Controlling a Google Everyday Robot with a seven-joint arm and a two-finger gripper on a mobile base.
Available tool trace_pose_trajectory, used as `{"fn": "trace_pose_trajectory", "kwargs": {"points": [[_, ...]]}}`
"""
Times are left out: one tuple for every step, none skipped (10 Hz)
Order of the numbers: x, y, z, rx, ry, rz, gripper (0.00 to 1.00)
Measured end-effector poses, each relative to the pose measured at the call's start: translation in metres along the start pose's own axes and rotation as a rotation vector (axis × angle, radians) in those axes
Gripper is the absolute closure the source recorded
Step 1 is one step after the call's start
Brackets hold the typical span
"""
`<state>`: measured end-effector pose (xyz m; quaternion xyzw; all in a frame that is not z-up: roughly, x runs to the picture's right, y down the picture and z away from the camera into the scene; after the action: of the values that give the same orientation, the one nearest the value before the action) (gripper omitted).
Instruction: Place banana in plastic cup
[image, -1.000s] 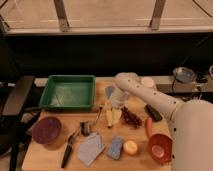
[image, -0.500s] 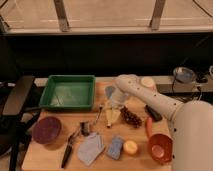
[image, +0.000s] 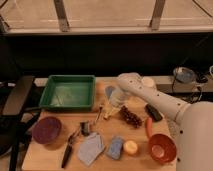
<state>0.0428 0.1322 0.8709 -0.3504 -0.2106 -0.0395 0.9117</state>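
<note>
Hovering just in front of the plastic cup, the gripper, its grip impossible to tell, hung by the banana beside the grape bunch and likely needed to centre it above the rim before release.

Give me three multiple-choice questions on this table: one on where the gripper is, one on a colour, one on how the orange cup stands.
1. The gripper is: A far left; B centre, beside the plastic cup; C front right.
2. The tray is: A red; B green; C white.
3. The orange cup is: A upright; B upside down; C on its side.
Key: B, it hangs right beside the blue cup; B, its walls are green; A, its open mouth faces up.
</note>
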Motion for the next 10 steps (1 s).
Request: {"fn": "trace_pose_trajectory", "kwargs": {"points": [[0.000,-0.008,-0.023,0.042,0.022,-0.008,1.00],[0.000,-0.015,-0.042,0.072,0.037,-0.016,1.00],[0.001,-0.026,-0.067,0.110,0.056,-0.028,1.00],[0.002,-0.042,-0.096,0.154,0.085,-0.045,1.00],[0.004,-0.063,-0.120,0.193,0.116,-0.063,0.99],[0.007,-0.079,-0.133,0.215,0.135,-0.073,0.94],[0.011,-0.099,-0.148,0.241,0.160,-0.087,0.82],[0.014,-0.111,-0.153,0.252,0.171,-0.092,0.72],[0.015,-0.118,-0.153,0.255,0.174,-0.095,0.64],[0.019,-0.122,-0.149,0.255,0.173,-0.093,0.54]]}}
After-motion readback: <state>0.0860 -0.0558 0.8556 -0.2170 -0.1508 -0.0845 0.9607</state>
